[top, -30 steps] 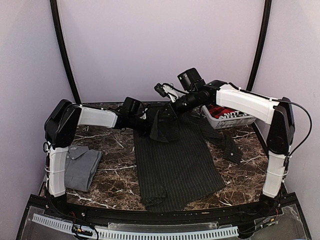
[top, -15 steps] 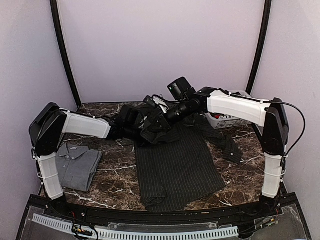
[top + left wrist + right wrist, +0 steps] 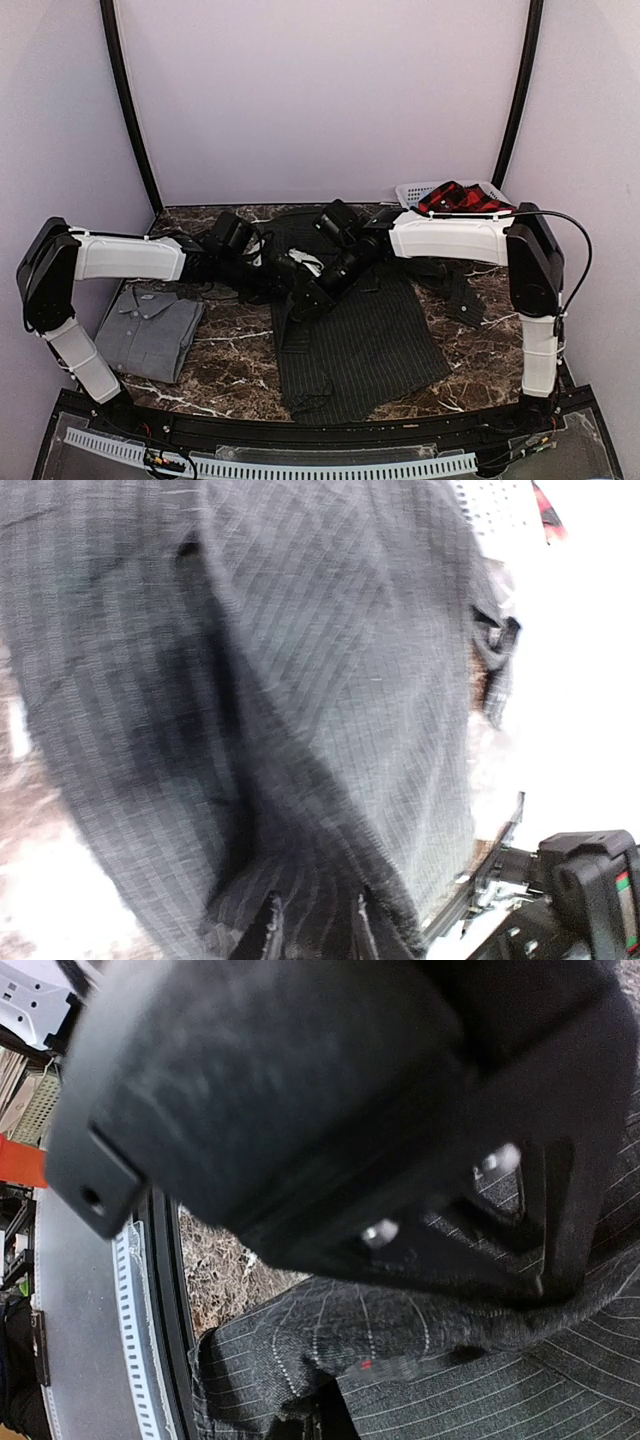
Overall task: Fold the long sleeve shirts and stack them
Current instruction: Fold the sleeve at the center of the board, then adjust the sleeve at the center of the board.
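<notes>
The black pinstriped shirt [image 3: 365,340] lies spread across the middle of the marble table, its upper part bunched under both grippers. My left gripper [image 3: 283,283] reaches in from the left. In the left wrist view its fingertips [image 3: 270,920] are slightly apart at a fold of the pinstriped cloth [image 3: 300,680]. My right gripper [image 3: 318,290] comes in from the right, right next to the left one, and is shut with bunched pinstriped cloth [image 3: 500,1390] at its tips. The grey shirt [image 3: 150,330] lies folded at the left. The red-and-black plaid shirt [image 3: 455,198] sits in the basket.
The white slatted basket [image 3: 412,190] stands at the back right corner. A pinstriped sleeve [image 3: 465,295] trails out to the right. A blurred black body [image 3: 300,1110] fills most of the right wrist view. The table's front rail [image 3: 150,1310] shows at its left.
Both grippers came down and forward from the back of the table, the right one carrying the shirt's upper part over its body. The right arm now hides the front of the basket.
</notes>
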You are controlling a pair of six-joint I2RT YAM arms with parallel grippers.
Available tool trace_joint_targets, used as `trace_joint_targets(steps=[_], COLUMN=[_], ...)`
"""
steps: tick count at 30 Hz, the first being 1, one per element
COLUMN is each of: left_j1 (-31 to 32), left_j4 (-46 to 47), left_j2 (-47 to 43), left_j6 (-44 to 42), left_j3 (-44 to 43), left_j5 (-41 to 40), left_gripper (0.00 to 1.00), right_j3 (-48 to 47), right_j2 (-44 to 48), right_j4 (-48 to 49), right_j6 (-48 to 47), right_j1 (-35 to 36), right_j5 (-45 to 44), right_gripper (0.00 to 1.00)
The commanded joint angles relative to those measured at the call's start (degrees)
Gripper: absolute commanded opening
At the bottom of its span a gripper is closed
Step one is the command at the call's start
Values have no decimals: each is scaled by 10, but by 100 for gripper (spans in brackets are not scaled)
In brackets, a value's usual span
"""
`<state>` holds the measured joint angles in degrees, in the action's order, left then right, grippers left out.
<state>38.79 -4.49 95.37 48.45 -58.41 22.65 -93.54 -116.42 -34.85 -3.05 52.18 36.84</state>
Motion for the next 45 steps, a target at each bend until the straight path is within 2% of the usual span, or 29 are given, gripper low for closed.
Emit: trace_joint_targets(steps=[1, 4, 7, 11, 14, 17, 26, 38, 45], left_j1=[-4, -23, -41, -75, -84, -87, -93, -98, -97], left_j4=[-90, -106, -119, -122, -128, -133, -156, -175, -192], left_j2=[-38, -55, -71, -85, -87, -87, -58, 56, 77], left_j6=[-38, -46, -58, -77, -98, -115, -160, -236, -262], left_j3=[11, 17, 29, 46, 52, 52, 46, -11, -11], left_j5=[-57, -60, -54, -25, -10, 2, -47, -68, -45], left_gripper=[25, 28, 32, 39, 49, 56, 58, 57, 53], right_j3=[-38, -47, -47, -43, -8, 34, 138, 246, 287], right_j2=[-16, -26, -34, -37, -11, 25, 67, 95, 106], right_j4=[-25, -37, -6, 66, 128, 163, 210, 319, 370], right_j6=[-13, -15, 19, 82, 122, 152, 270, 364, 390], right_j1=[9, 23, 36, 64, 71, 65, 17, -9, -15], right_j5=[-8, -20, -19, -9, 0, -50, -173, -205, -209], right_gripper=[0, 0, 8, 28, 44, 53, 51, 50, 51])
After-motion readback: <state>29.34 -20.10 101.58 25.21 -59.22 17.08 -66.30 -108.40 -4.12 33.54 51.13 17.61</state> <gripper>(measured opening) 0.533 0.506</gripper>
